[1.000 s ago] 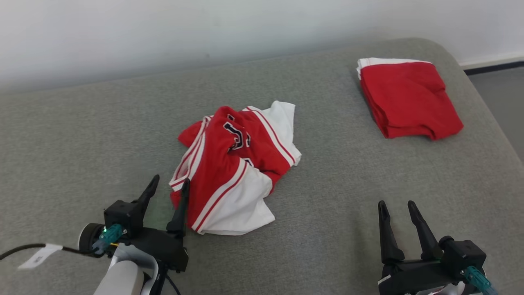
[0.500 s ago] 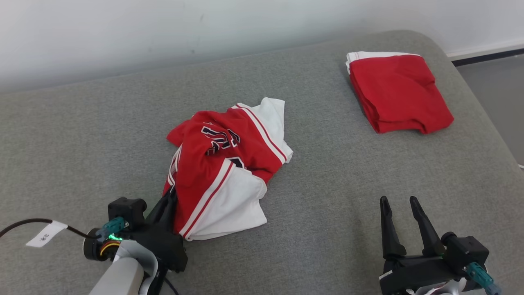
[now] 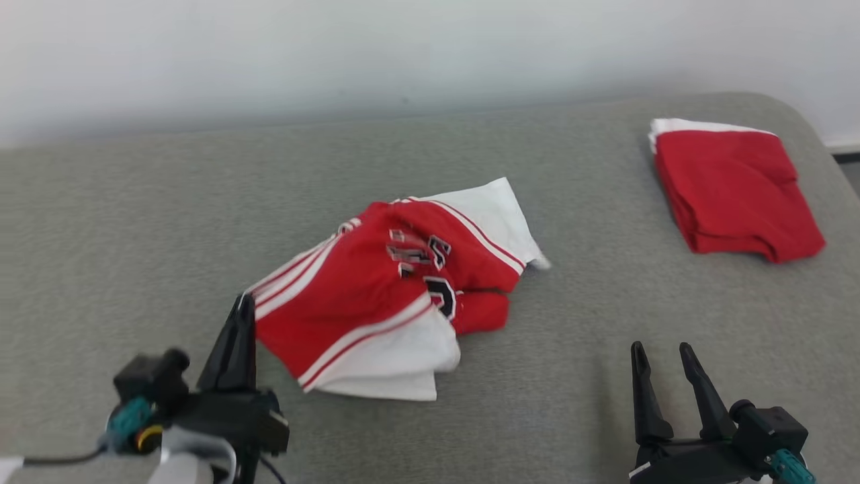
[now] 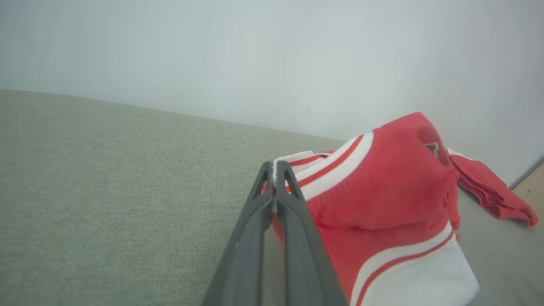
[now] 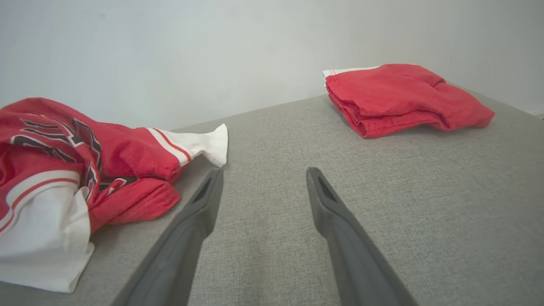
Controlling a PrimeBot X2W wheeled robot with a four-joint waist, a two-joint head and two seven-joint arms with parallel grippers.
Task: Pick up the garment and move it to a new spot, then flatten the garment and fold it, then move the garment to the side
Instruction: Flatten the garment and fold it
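Note:
A crumpled red and white garment (image 3: 396, 289) with dark lettering lies in the middle of the grey cushioned surface (image 3: 134, 222). My left gripper (image 3: 243, 309) is shut on the garment's striped left edge, and that edge is lifted off the surface. In the left wrist view the garment (image 4: 382, 199) hangs to the right of my left gripper (image 4: 275, 168), with white trim pinched between the tips. My right gripper (image 3: 662, 353) stands open at the lower right, apart from the cloth. In the right wrist view my right gripper (image 5: 263, 176) is open and the garment (image 5: 85, 161) lies to its left.
A folded red garment (image 3: 732, 188) rests at the far right of the surface, also in the right wrist view as a folded red garment (image 5: 399, 97). A pale wall (image 3: 403, 54) runs behind. The surface's rounded right edge (image 3: 823, 144) lies just beyond the folded pile.
My left gripper closed on the garment's left edge and lifted it, drawing the cloth out to the left. The head camera shifted. The right gripper stayed open in place.

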